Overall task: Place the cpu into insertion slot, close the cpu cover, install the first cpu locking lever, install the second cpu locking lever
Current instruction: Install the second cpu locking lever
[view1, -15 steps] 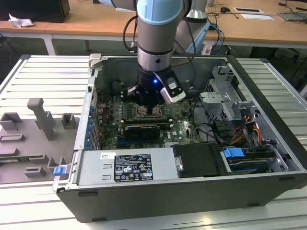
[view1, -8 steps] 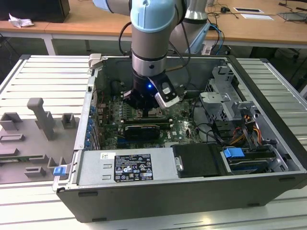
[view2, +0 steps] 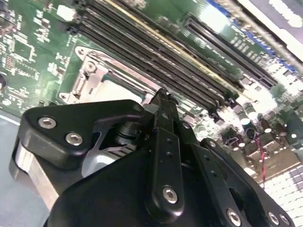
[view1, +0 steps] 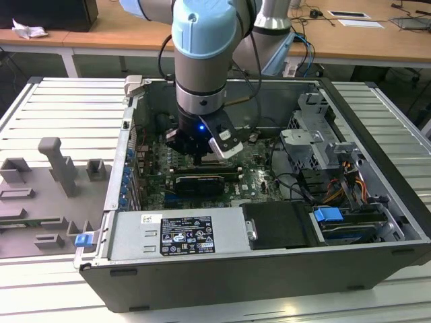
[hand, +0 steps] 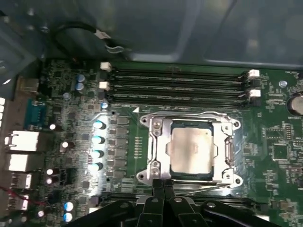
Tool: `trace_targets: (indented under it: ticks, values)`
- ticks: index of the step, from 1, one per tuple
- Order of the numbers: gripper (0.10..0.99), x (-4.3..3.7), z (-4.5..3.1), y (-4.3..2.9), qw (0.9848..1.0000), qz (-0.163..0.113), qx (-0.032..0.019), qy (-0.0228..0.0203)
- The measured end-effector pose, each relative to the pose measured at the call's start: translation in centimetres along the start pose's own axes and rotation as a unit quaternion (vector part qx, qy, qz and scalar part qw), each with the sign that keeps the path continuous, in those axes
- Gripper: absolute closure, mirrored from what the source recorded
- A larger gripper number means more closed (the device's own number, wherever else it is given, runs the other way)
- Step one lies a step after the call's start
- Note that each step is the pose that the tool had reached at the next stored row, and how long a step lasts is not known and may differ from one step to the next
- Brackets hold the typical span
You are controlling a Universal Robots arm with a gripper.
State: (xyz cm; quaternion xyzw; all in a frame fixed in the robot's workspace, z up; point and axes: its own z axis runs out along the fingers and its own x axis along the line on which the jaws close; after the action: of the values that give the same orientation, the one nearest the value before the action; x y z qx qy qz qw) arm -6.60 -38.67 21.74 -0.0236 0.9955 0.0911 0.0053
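The dull silvery-grey square cpu (hand: 191,149) is seen seated in the metal-rimmed insertion slot (hand: 158,124) under the thin silvery cpu cover (hand: 226,153), flanked by long black memory slots (hand: 177,85), while the black gripper (hand: 163,183), fingers pressed together on nothing, is held just beside the socket's edge.

Open computer case (view1: 269,269) on slatted table (view1: 60,101)

In the exterior view the arm's wrist and gripper (view1: 202,149) cover the insertion slot, so the cpu cannot be made out there. In the second wrist view the gripper's black body hides most of the cpu cover (view2: 102,80) at centre left. In the first wrist view the frame's bottom edge cuts off the fingers (hand: 158,198).
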Motion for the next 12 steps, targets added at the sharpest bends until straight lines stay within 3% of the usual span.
trace_targets:
  ticks: [4, 7, 12]
  values:
    - [0.98, 0.41, -0.04, -0.8, 1.0, 0.0, -0.0054, -0.0004]
    - [0.98, 0.79, 0.08, -0.88, 1.0, 0.0, -0.0097, -0.0006]
    - [0.98, 1.33, 0.77, -0.99, 0.9999, 0.0, -0.0126, -0.0007]
